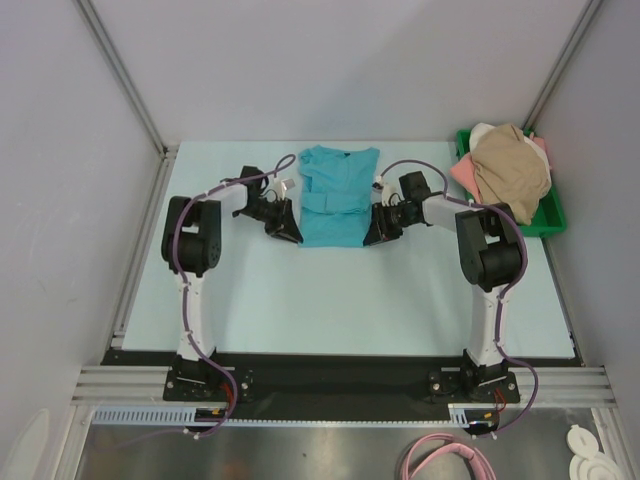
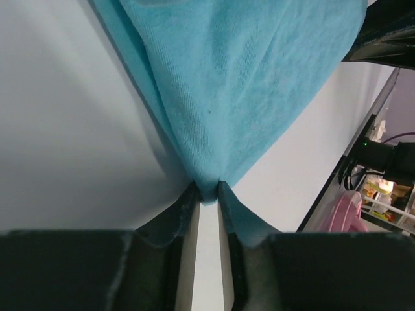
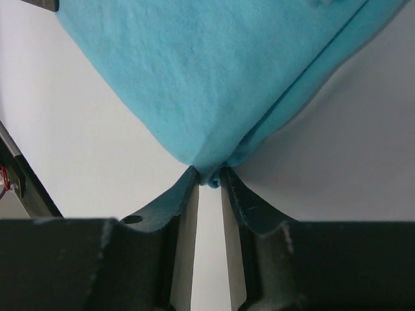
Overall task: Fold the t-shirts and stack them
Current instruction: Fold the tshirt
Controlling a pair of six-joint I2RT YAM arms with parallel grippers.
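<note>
The teal shirt (image 1: 338, 195) lies part-folded mid-table (image 1: 300, 300), collar at the far end. The left gripper (image 2: 207, 192) pinches its near left corner and the right gripper (image 3: 209, 175) pinches its near right corner. A tan shirt (image 1: 510, 170) tops the heap in the tray (image 1: 548, 218) at far right.

The surface (image 1: 330, 300) is a pale, flat panel bounded at its near edge by a black strip. A teal t-shirt (image 1: 335, 200) lies at the centre of its far half, folded into a narrow band with the collar toward the far edge. A green tray (image 1: 540, 226) rests at the far right corner, well apart from the t-shirt.
</note>
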